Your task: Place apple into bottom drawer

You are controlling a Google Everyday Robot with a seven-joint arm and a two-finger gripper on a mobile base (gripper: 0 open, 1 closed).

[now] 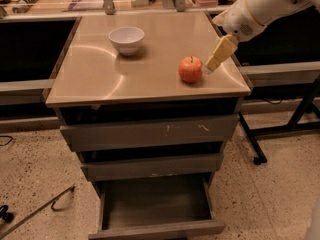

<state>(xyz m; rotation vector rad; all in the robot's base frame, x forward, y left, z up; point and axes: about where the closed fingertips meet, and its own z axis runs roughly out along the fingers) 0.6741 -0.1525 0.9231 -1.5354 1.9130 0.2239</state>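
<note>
Atop the tan surface of the cabinet, the apple sat near the right edge, toward the front right corner. A white bowl stood nearer the back edge, well apart from it. The pincer hung just beside the apple, over the right edge; it was fully open. Below, the bottom drawer stood pulled out.

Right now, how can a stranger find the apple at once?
Look at the grey drawer cabinet's tan top. On its right front part sits the apple, just beside the gripper. It is round and red-orange, unlike the white bowl further back left.
</note>
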